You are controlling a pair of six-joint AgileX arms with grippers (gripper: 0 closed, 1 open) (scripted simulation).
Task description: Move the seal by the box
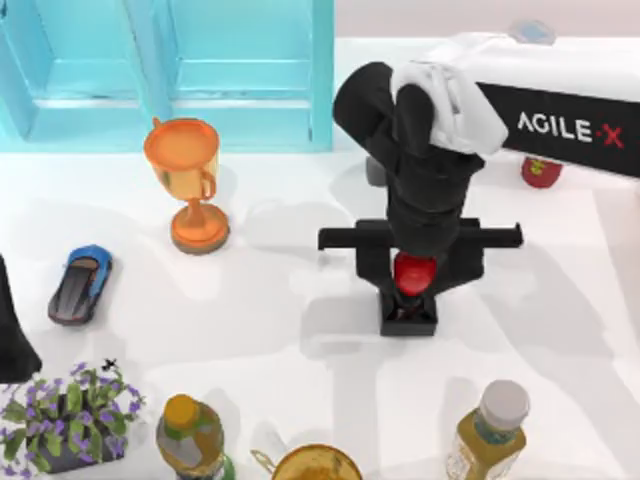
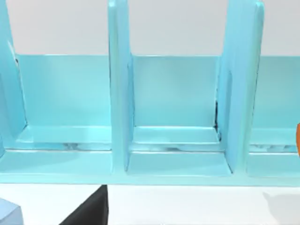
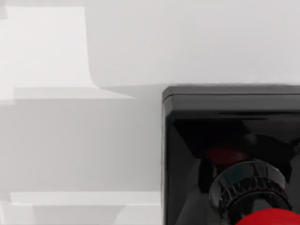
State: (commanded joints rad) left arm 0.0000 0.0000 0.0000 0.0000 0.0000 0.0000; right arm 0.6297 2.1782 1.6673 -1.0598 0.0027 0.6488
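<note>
The seal, a black square base (image 1: 408, 318) under a glossy red knob (image 1: 413, 272), stands right of the table's middle. My right gripper (image 1: 414, 268) reaches down over it, its two black fingers close against either side of the knob. In the right wrist view the seal's base (image 3: 225, 112) and red knob (image 3: 272, 219) sit very near the camera. I cannot tell whether the base is touching the table. The box (image 1: 180, 70) is a turquoise compartmented box at the back left, well away from the seal, and the left wrist view faces it (image 2: 178, 164). My left arm (image 1: 10, 335) is parked at the left edge.
An orange trophy (image 1: 185, 180) stands in front of the box. A blue toy car (image 1: 80, 285) and purple flowers (image 1: 70, 415) sit at the left. Two bottles (image 1: 190, 440) (image 1: 490, 430) and a yellow rim (image 1: 315, 465) line the front edge. A red bottle (image 1: 540, 172) sits by the right arm.
</note>
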